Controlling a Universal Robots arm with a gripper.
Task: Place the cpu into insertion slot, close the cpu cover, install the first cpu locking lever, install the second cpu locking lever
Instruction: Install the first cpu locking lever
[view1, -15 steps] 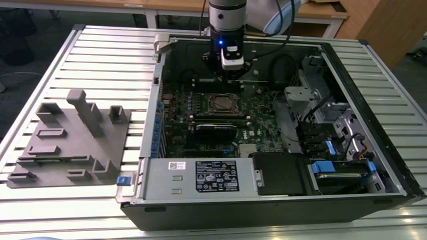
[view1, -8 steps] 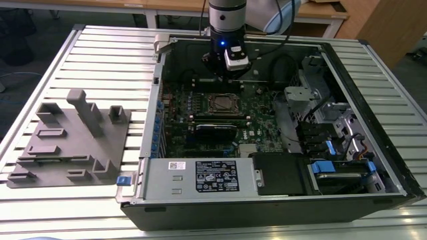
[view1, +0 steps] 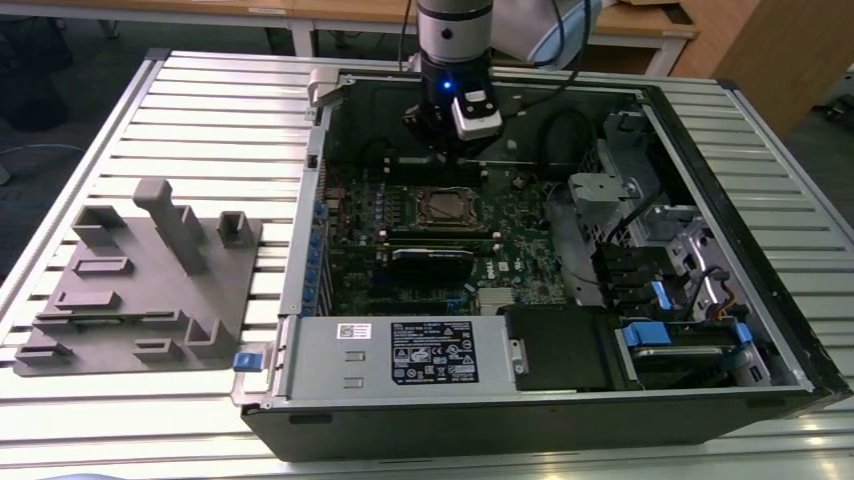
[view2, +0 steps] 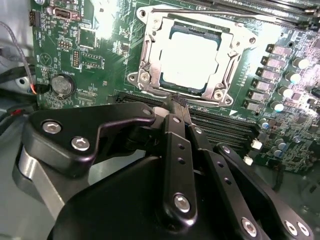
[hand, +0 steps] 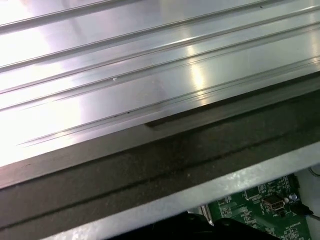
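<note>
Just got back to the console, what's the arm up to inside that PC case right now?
The arm's gripper hangs over the green motherboard in the open computer case, close beside the insertion slot. Its fingers are shut together and hold nothing. The cpu already sits in the slot, and the cpu cover lies flat around it. In the exterior view, the grey parts tray sits on the table at the exterior view's left.

An open computer case (view1: 747, 340) lies on a ribbed metal table (view1: 200, 110). To the exterior view's left sits a grey moulded tray (view1: 147, 280). A round coin battery (view2: 62, 85), probably, sits on the green board (view2: 100, 60).
</note>
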